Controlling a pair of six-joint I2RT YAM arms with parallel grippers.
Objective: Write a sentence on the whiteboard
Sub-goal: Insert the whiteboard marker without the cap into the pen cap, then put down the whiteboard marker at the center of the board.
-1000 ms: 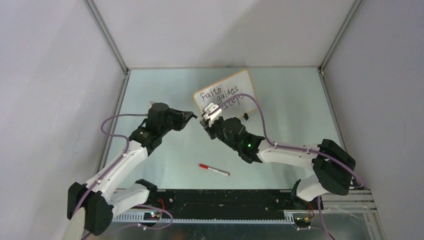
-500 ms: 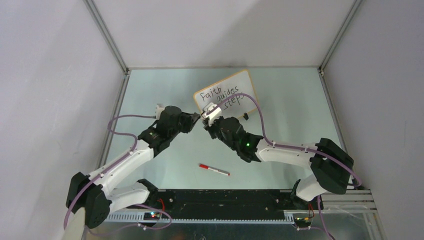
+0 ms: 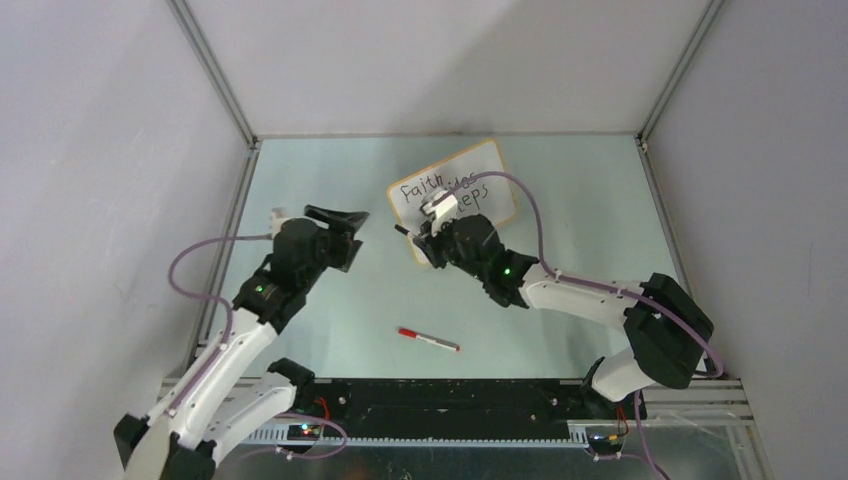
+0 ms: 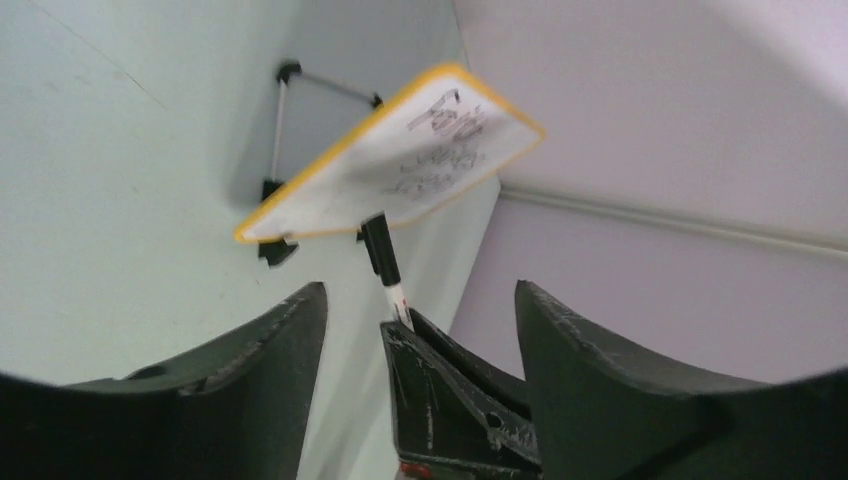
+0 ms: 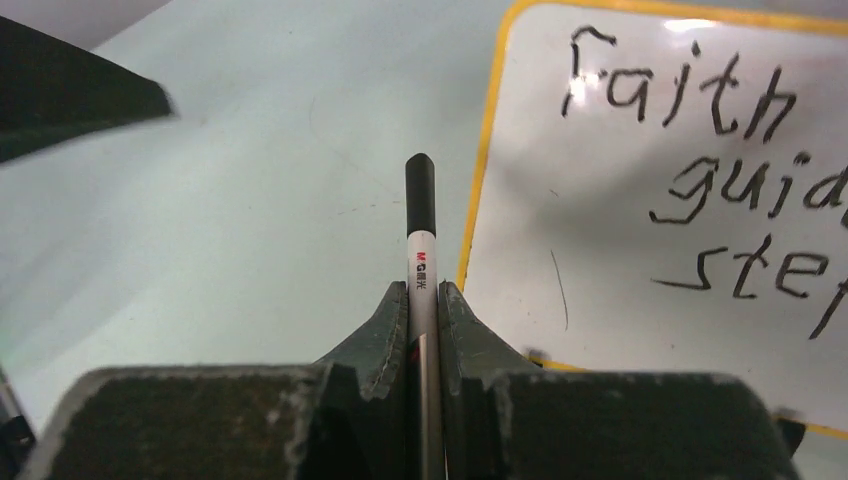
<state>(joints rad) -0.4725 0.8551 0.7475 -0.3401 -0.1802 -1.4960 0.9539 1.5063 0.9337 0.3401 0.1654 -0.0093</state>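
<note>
Overhead, the whiteboard [image 3: 487,160] stands in the upper middle of the frame with the sentence [image 3: 420,188] on it. The right claw [image 3: 422,240] sits just below the board's lower left corner, clamped on a marker [image 3: 405,232] whose long axis runs left, off the board. The left claw [image 3: 348,235] lies further left, spread wide and empty, so the right arm is plainly the nearer one. The right arm hides parts of the second and third lines. A red pen [image 3: 428,340] lies on the table [image 3: 560,240], lower centre, well apart.

From the left wrist, between the parted fingers of the left claw [image 4: 420,310], we see the whiteboard [image 4: 300,205] leaning back on a wire prop. The marker [image 4: 380,255] points up at its lower edge. The lettering is too blurred to read.

From the right wrist, the right claw [image 5: 422,295] pinches the marker [image 5: 420,230], which points up the frame just left of the orange edge of the whiteboard [image 5: 600,270]. Its black end looks capped, though we cannot be sure. The sentence [image 5: 700,200] lies to the upper right and reads clearly, cut off at the right edge.
</note>
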